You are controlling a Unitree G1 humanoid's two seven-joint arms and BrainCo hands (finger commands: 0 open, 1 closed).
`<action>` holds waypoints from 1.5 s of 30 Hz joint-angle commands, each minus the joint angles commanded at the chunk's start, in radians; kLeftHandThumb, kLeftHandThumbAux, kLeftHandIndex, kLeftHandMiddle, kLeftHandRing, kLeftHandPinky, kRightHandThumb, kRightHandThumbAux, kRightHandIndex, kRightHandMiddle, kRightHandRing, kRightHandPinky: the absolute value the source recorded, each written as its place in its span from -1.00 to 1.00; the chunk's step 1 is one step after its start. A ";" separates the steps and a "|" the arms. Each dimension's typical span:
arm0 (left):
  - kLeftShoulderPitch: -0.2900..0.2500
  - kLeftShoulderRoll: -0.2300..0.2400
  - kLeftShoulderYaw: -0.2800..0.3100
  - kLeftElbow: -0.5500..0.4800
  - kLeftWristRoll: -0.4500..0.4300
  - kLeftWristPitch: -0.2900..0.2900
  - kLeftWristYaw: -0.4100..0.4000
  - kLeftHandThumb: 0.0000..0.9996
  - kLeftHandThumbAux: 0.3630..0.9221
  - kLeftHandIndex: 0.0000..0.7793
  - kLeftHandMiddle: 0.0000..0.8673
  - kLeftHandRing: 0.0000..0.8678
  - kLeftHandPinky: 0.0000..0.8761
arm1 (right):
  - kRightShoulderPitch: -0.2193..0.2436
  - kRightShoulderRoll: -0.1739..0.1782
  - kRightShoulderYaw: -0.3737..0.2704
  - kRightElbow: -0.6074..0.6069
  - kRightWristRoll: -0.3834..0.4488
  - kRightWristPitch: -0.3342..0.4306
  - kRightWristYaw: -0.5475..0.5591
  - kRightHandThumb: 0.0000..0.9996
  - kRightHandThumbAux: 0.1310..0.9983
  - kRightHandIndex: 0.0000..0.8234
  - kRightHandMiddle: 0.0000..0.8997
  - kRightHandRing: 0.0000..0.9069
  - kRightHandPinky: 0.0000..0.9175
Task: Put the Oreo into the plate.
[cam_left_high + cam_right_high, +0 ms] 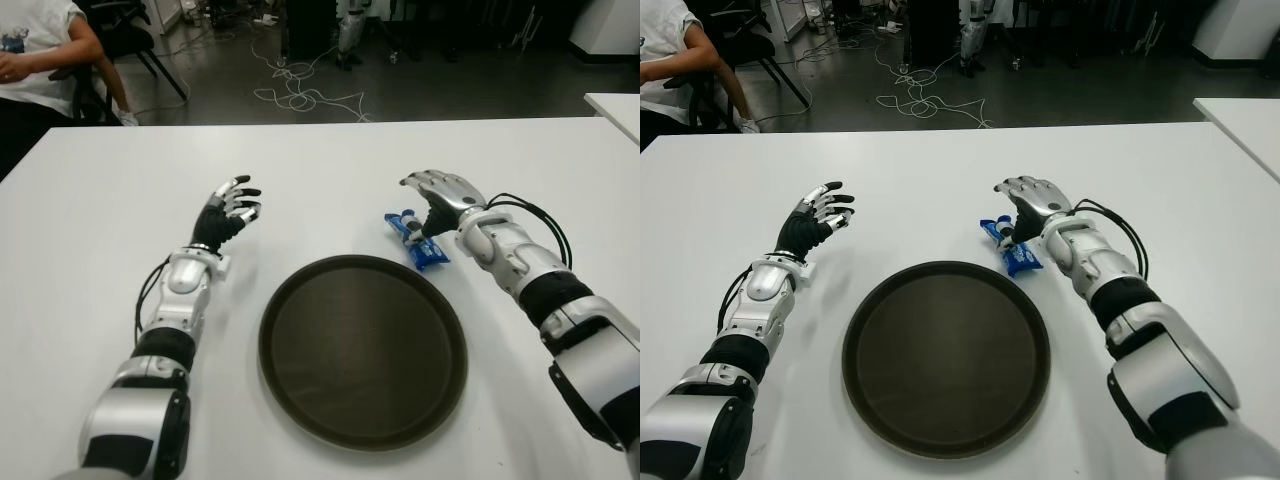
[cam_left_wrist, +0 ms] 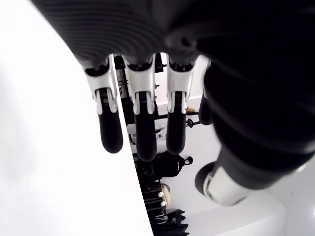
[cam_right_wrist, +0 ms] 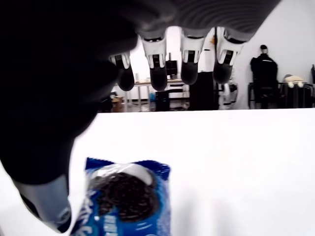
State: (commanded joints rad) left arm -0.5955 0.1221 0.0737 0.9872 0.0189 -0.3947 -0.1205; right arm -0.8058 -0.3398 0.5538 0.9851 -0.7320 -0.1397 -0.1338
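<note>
The Oreo [image 1: 418, 245] is a blue packet lying on the white table [image 1: 330, 160], just past the far right rim of the round dark plate [image 1: 362, 350]. My right hand [image 1: 432, 197] hovers over the packet's far end with its fingers spread. In the right wrist view the thumb comes down beside the Oreo [image 3: 125, 196] and the other fingers [image 3: 189, 66] stretch out above the table, closed on nothing. My left hand [image 1: 232, 208] shows open to the left of the plate, holding nothing.
A person [image 1: 35, 50] sits at the far left corner behind the table. Cables [image 1: 300, 90] lie on the floor beyond the far edge. Another white table [image 1: 615, 105] stands at the right.
</note>
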 joint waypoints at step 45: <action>0.012 -0.006 0.012 -0.022 -0.025 0.025 -0.017 -0.24 0.54 -0.60 -0.39 -0.37 -0.34 | -0.081 0.162 0.066 0.259 -0.001 0.292 0.186 -1.00 0.46 -0.73 -0.69 -0.67 -0.67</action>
State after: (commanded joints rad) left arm -0.5832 0.1162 0.0854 0.9649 -0.0063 -0.3700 -0.1379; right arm -0.8867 -0.1779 0.6199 1.2439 -0.7326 0.1518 0.0522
